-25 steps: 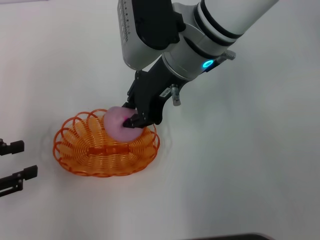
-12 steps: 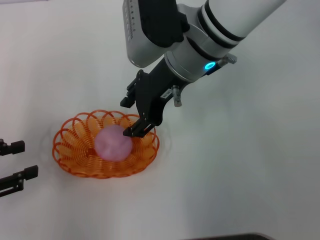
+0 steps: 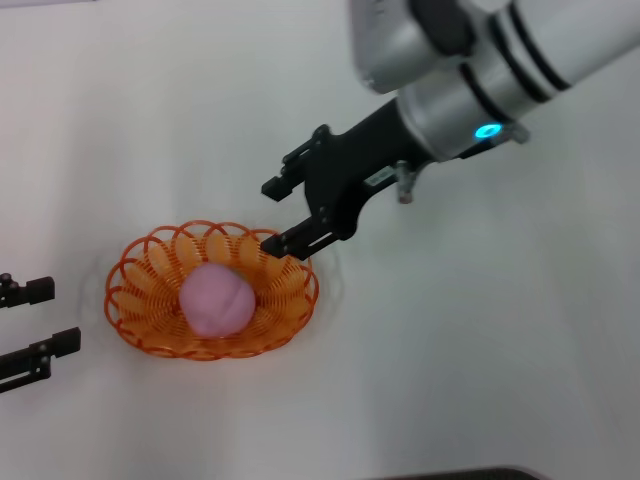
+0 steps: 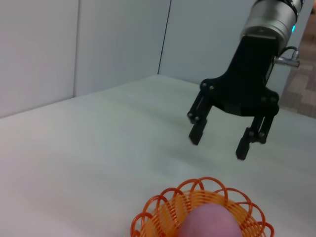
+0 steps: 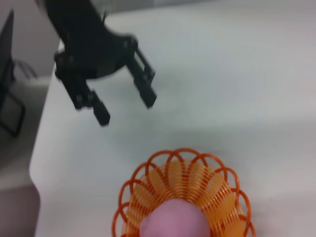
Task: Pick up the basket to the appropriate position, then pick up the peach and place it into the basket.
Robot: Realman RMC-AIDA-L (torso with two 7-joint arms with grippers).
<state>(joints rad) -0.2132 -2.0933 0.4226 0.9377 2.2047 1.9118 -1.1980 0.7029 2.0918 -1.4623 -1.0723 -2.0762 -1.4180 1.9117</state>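
One peach sits in the middle of the basket, which rests on the white bench in front of me, and nothing of mine touches either of them. My right gripper hangs in the air above the basket's far right rim with its jaws spread wide and empty, one finger over the rim and the other higher and farther back. My left gripper waits low beside the basket on my left, apart from it, jaws likewise open and holding nothing.
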